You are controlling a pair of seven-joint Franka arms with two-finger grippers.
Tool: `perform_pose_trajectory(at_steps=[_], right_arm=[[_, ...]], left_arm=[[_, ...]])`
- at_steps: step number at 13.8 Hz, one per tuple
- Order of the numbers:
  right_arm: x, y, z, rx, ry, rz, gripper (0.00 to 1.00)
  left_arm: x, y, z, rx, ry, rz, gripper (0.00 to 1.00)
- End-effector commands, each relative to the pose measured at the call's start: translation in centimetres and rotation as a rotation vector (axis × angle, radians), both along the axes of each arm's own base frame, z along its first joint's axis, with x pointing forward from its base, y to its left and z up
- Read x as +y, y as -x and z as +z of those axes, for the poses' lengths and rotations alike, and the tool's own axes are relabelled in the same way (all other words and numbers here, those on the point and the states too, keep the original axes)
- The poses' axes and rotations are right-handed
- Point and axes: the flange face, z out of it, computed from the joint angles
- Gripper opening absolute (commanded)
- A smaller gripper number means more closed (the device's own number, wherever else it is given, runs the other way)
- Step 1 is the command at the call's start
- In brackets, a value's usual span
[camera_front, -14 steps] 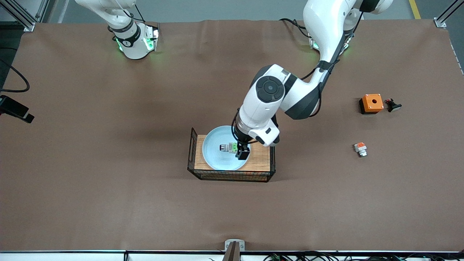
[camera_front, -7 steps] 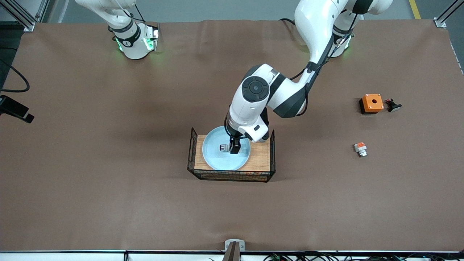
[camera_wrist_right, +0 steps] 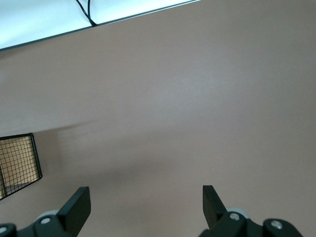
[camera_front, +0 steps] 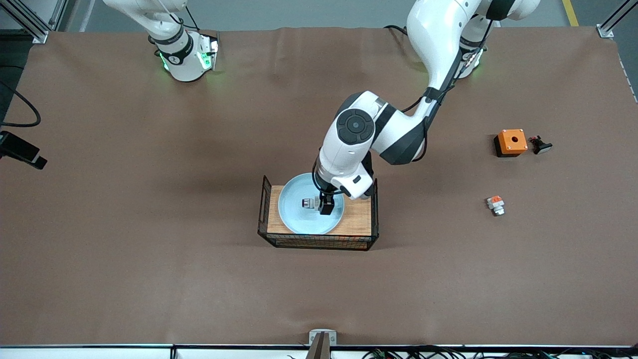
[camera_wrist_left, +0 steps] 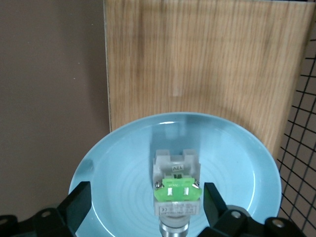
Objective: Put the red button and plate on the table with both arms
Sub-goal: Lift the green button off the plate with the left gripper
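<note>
Since a moment ago, my left arm has dipped a little over the plate [camera_front: 299, 219], and now my left gripper [camera_wrist_left: 143, 205] is sitting low around the red button [camera_wrist_left: 177, 190]. My fingers [camera_wrist_left: 79, 202] are spread wide, one on each side of the button, not squeezing it. The button is lying in the middle of the pale blue plate, near the bottom of my left wrist picture and at the center of the front picture. The plate is resting on a wooden tray [camera_front: 359, 219] with black wire ends. My right gripper [camera_wrist_right: 145, 210] is waiting up high over bare brown table [camera_front: 149, 274], with its fingers spread wide and holding nothing. At the right of the front picture, an orange box [camera_front: 511, 142] and a small orange-red unit [camera_front: 495, 205] are lying on the table.
</note>
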Motion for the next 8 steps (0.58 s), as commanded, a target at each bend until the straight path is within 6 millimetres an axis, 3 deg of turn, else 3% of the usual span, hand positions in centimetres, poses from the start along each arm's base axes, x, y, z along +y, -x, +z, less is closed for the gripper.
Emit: perform_pose_trajectory(at_steps=[1, 8], right_arm=[[-0.31, 0.06, 0.22, -0.005, -0.003, 0.002, 1.0], [-0.31, 0.06, 0.22, -0.005, -0.003, 0.002, 1.0]], left_arm=[[-0.08, -0.28, -0.58, 0.002, -0.011, -0.023, 1.0], [-0.18, -0.22, -0.68, 0.0, -0.011, -0.035, 1.0]])
